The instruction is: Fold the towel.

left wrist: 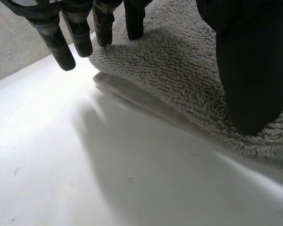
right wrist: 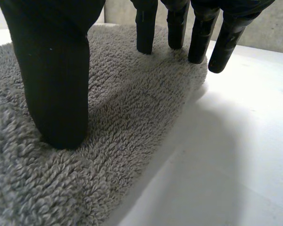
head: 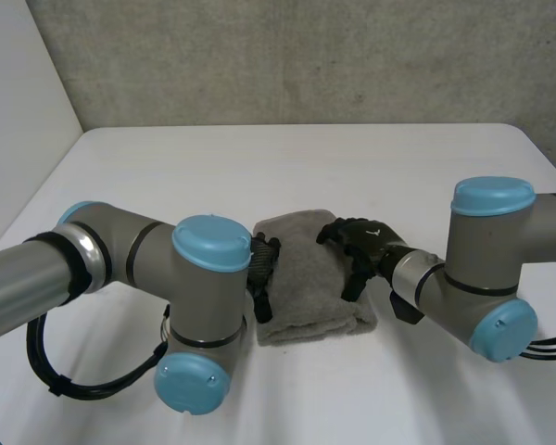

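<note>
While gripping nothing, left hand (head: 263, 267) and right hand (head: 361, 243) rest straight fingers (right wrist: 146, 30) on opposite towel (head: 306, 289) edges.

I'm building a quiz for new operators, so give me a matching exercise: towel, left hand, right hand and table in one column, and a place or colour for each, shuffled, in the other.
1 towel
2 left hand
3 right hand
4 table

a white, under everything else
b black, fingers straight, resting on the towel's right side
c grey, lying between the two hands
d black, fingers straight, at the towel's left edge

Pairs: 1-c, 2-d, 3-b, 4-a
</note>
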Controlling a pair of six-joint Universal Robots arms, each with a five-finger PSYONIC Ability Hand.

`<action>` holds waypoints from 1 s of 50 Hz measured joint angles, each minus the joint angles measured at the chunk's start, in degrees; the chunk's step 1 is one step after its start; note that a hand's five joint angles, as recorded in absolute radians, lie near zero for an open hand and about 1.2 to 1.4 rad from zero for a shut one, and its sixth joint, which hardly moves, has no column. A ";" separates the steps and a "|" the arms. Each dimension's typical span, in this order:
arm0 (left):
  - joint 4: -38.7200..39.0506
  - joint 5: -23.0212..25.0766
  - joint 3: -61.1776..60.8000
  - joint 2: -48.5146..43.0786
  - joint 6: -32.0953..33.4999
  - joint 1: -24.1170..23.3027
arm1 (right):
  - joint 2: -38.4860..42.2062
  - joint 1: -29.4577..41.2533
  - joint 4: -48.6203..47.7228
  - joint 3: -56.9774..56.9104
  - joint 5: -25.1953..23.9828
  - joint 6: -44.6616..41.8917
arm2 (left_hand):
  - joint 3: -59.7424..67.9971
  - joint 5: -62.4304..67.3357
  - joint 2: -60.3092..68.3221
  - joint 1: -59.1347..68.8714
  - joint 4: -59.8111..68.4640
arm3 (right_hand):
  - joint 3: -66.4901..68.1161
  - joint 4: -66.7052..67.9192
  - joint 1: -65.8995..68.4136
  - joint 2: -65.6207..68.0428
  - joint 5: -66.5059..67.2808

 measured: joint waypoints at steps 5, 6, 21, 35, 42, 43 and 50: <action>0.00 0.07 -0.33 0.04 -0.03 -0.18 | 0.63 0.44 0.27 -0.97 1.32 -1.26 | 0.00 0.00 0.00 -0.28 0.00 | 0.00 0.00 0.00 0.00 -0.03; 0.00 0.09 -0.34 0.06 -0.03 -0.21 | 0.58 0.46 0.35 -1.13 1.66 -1.66 | 0.00 0.00 0.00 -0.28 0.00 | 0.00 0.00 0.00 0.00 -0.03; -0.17 -0.12 -0.19 18.36 0.12 0.28 | -19.16 -0.54 1.02 -2.21 8.54 -4.69 | -0.21 -0.13 -0.05 -0.28 -0.05 | 0.00 0.00 0.00 0.00 -0.30; -0.98 0.46 -10.09 41.98 1.52 11.09 | -34.49 -0.92 2.66 2.47 21.87 -4.88 | -0.20 -0.14 -0.07 -0.29 -0.05 | 0.00 -0.02 0.00 0.00 -0.30; -1.12 0.67 -11.37 44.31 1.49 14.63 | -35.61 -1.19 2.86 3.96 21.19 -4.83 | -0.21 -0.14 -0.07 -0.28 -0.05 | 0.00 -0.02 0.00 0.00 -0.30; -1.13 0.69 -11.33 44.34 1.48 14.83 | -35.66 -1.20 2.86 4.02 21.06 -4.82 | -0.21 -0.14 -0.07 -0.28 -0.05 | 0.00 -0.02 0.00 0.00 -0.30; -1.19 0.83 -11.35 44.12 1.43 15.02 | -35.60 -1.14 2.83 4.00 20.69 -4.86 | -0.20 -0.14 -0.07 -0.28 -0.05 | 0.00 -0.02 0.00 0.00 -0.30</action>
